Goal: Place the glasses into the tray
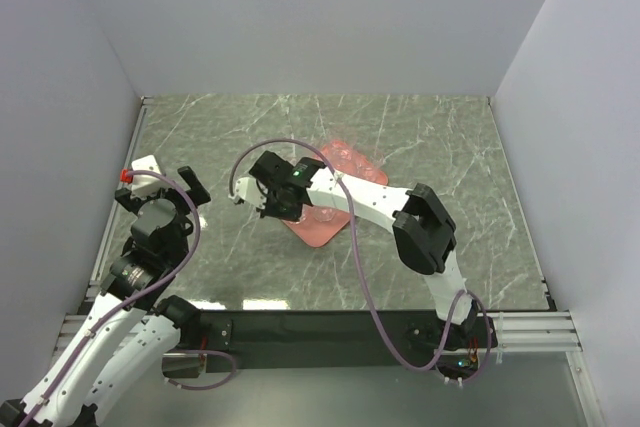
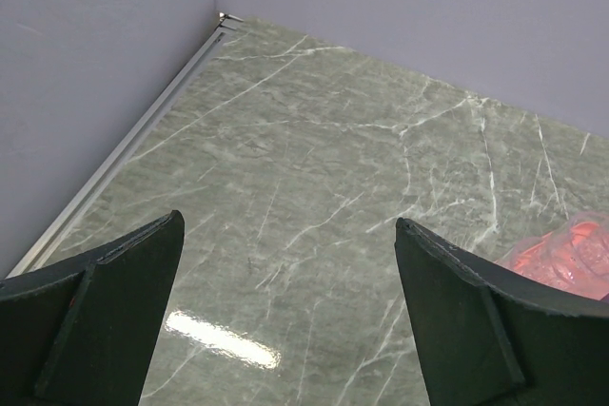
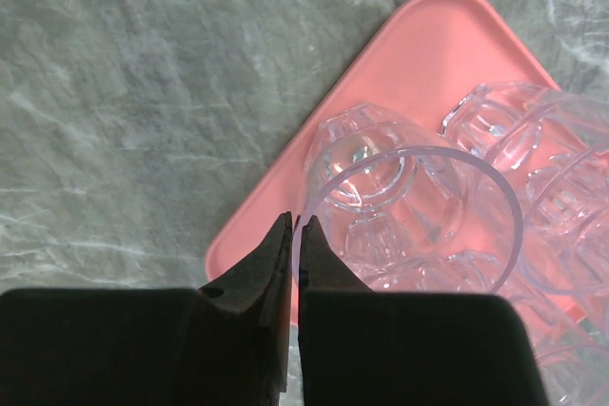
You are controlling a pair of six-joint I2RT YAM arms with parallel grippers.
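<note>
— Which one has it got?

— The right claw (image 3: 293,225) is closed almost to nothing on the wall of one glass (image 3: 411,164), nipping the rim at its 9 o'clock side, one finger inside and one outside. The glass is mouth-up over the near corner of the tray (image 3: 447,35). I can't tell whether its base is down yet.

— And the others?

— The other glasses (image 3: 519,125) are already on the tray, crowded at 3 o'clock of the held one and touching or very nearly so. From overhead the tray sits near the middle of the table (image 2: 333,140), under that arm.

— Is that a safe hold, do you think?

— It's a thin one. I'd guess a tumbler like that is light and stiff, but it's slick, and it would chip if it knocked its neighbours. A pinch on one side of the rim lets it swing or slide out. Gripping lower on the wall, or across the whole body, would hold it better. With this grip it should go down slowly and straight.

— What about the left one?

— The left claw (image 2: 287,223) is out at 9 o'clock of the tray. Its fingers are spread wide over bare table and it's holding nothing.
</note>
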